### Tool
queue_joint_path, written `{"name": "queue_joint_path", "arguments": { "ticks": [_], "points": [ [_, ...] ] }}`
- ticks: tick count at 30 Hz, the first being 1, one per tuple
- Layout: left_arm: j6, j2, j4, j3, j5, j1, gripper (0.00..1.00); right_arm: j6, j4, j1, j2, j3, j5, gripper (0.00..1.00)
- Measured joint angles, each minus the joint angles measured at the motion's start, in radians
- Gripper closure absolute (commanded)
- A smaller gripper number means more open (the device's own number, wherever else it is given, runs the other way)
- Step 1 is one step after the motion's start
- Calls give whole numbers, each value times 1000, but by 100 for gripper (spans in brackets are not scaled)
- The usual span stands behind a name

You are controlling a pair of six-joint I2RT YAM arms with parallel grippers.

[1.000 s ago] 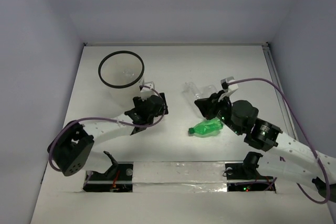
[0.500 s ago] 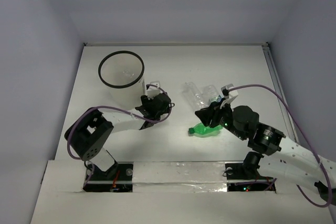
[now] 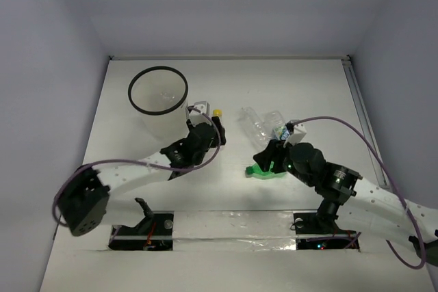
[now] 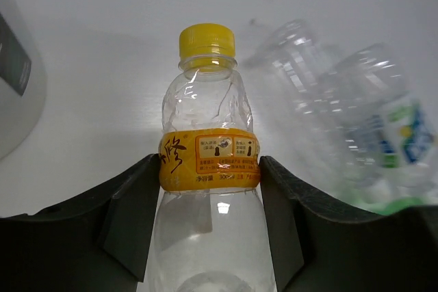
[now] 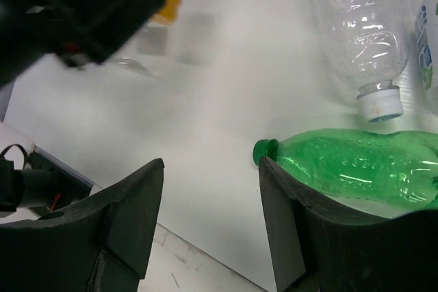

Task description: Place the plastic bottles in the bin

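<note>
Left gripper (image 4: 209,193) was clenched on the yellow-capped bottle (image 4: 209,162), fingers pressed to either side at its orange label. It was held just right of the bin (image 3: 130,91). Right gripper (image 5: 209,200) hung spread wide, nothing between its fingers. The green bottle (image 5: 356,165) lay on its side just beside one finger, with two clear bottles (image 3: 259,122) lying just beyond on the table (image 3: 308,87).

You are working in a robotics lab test cell: a flat white tabletop (image 3: 226,94) boxed in by plain pale grey walls (image 3: 226,5), with two white-and-black robot arms (image 3: 130,169) bolted at its near edge, thin purple cables (image 3: 342,121) looping free, and exposed base wiring (image 3: 147,227) beside a strip of shiny clear tape (image 3: 233,223).
</note>
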Motion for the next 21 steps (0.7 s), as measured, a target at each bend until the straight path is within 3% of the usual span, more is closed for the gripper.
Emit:
{"name": "queue_joint_path", "arguments": {
  "ticks": [6, 13, 21],
  "points": [
    [84, -320, 4, 88, -18, -31, 66, -51, 5, -8, 122, 68, 37, 39],
    [268, -388, 51, 308, -181, 22, 63, -104, 55, -13, 199, 104, 40, 39],
    [291, -274, -50, 376, -194, 370, 62, -139, 64, -20, 204, 127, 63, 39]
  ]
}}
